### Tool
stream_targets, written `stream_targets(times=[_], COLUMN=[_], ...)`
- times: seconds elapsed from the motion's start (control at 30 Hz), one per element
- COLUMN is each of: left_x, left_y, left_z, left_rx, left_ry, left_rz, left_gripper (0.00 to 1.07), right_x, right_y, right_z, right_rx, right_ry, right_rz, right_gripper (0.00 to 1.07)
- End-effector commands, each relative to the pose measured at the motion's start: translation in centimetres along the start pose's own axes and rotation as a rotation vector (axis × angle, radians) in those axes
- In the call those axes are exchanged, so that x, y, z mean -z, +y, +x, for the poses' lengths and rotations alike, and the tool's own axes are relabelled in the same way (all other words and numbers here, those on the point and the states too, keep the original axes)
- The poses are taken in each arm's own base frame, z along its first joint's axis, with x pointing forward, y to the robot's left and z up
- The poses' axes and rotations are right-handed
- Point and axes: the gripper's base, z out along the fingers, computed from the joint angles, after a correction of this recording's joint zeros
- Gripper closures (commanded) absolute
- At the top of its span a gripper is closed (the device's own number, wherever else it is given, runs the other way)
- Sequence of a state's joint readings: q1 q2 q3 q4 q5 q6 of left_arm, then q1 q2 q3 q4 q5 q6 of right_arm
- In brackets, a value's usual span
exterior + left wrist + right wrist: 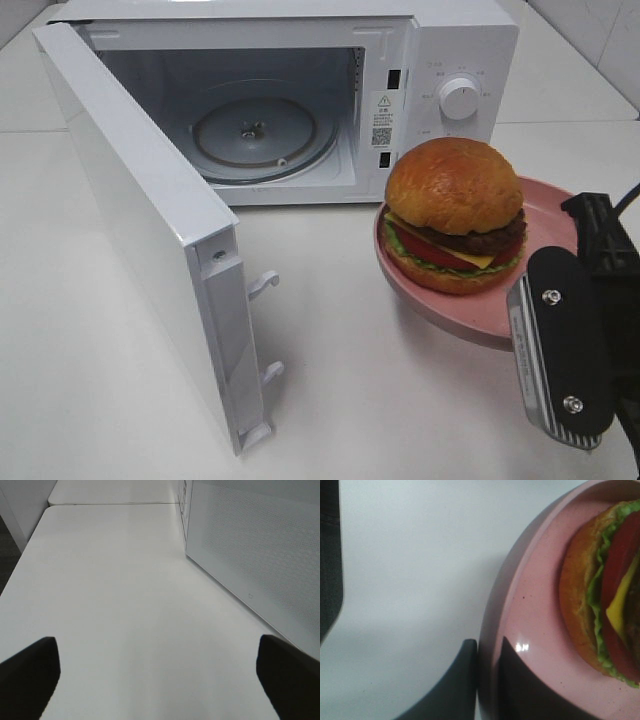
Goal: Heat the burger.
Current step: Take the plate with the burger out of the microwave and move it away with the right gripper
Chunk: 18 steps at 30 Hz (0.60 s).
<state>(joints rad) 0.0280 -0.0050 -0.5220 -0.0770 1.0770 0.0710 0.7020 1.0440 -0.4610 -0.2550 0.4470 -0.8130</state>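
The burger [456, 214], with a glossy brown bun and red, yellow and green layers, rests on a pink plate [548, 215] to the right of the microwave's opening. In the right wrist view the burger [607, 595] fills the right side, and my right gripper [487, 680] is shut on the pink plate's rim [520, 605], one finger over it and one under. My left gripper [160, 680] is open over bare table beside the microwave door, with nothing between its fingers. It does not show in the exterior view.
The white microwave [455, 50] stands at the back with its door [150, 230] swung wide open to the left. The glass turntable [262, 135] inside carries nothing. The door's outer face [260, 555] stands close beside my left gripper. The table [380, 400] is white.
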Motion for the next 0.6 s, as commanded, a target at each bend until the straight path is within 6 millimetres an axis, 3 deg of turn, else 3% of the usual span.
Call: stream_targets(times=[0.03, 0.17, 0.27, 0.6], left_x=[-0.1, -0.1, -0.1, -0.1], left_y=[0.0, 0.0, 0.0, 0.0], left_z=[0.0, 0.0, 0.0, 0.0], left_rx=[0.005, 0.005, 0.005, 0.005], left_ry=[-0.005, -0.005, -0.005, -0.005], left_rz=[-0.004, -0.004, -0.004, -0.004], left_gripper=[0.07, 0.07, 0.07, 0.07], right_x=[0.9, 1.0, 1.0, 1.4], right_y=[-0.4, -0.2, -0.2, -0.2], right_z=[0.5, 1.5, 1.6, 3.0], right_rx=[-0.106, -0.268, -0.293, -0.704], right_ry=[0.023, 0.124, 0.140, 0.278], right_rz=[0.060, 0.055, 0.063, 0.146], right_gripper=[1.07, 1.07, 1.07, 1.07])
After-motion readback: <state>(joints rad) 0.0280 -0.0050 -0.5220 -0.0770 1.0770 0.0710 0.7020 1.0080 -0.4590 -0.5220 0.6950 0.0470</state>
